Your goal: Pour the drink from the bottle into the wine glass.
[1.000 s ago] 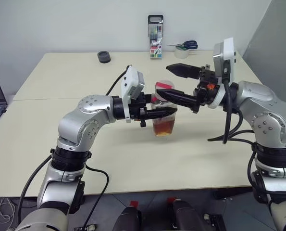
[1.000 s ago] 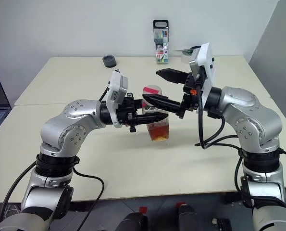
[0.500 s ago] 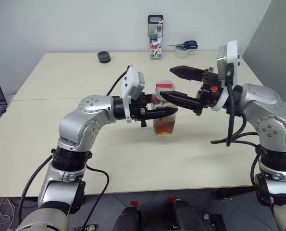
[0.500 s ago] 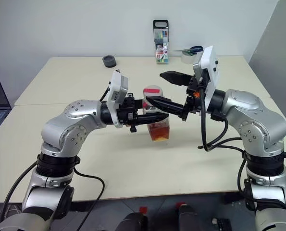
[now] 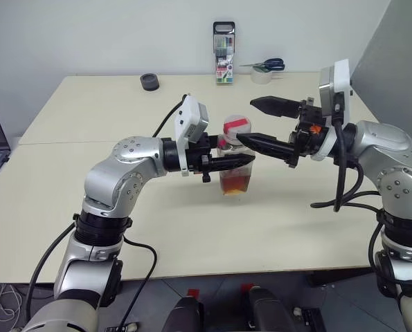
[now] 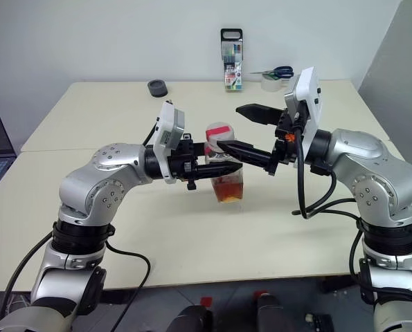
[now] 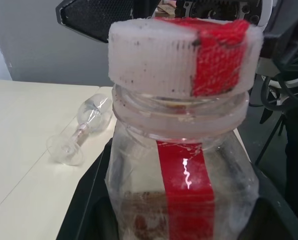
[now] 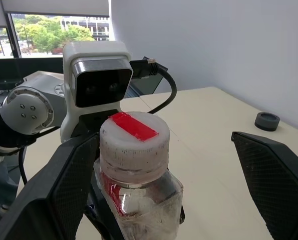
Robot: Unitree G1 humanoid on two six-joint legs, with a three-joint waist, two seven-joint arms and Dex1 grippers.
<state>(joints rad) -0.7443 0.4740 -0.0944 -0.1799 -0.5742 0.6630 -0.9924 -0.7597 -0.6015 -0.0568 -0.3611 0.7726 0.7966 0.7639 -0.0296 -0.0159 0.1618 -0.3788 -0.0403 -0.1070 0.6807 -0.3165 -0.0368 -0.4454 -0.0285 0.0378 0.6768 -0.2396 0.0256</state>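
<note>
Cap still on, right arm lining up on the cap

The left gripper (image 5: 244, 160) stayed clamped on the small clear squarish plastic bottle (image 5: 236, 166), holding it upright over the cream table (image 5: 88, 111); the tea-coloured drink (image 5: 236, 182) sat low in it and the white cap with red strip (image 8: 133, 141) was in place. Over the last second the right gripper (image 5: 255, 122), jaws spread wide and empty, shifted slightly toward the robot's right; its lower finger (image 5: 264, 144), earlier lying past the cap, now ended just beside it. The clear stemmed wine glass (image 7: 81, 131) lay on its side on the table, well apart. My reading: uncapping was not yet done, so pouring remained some way off, and the glass needed standing up first
</note>
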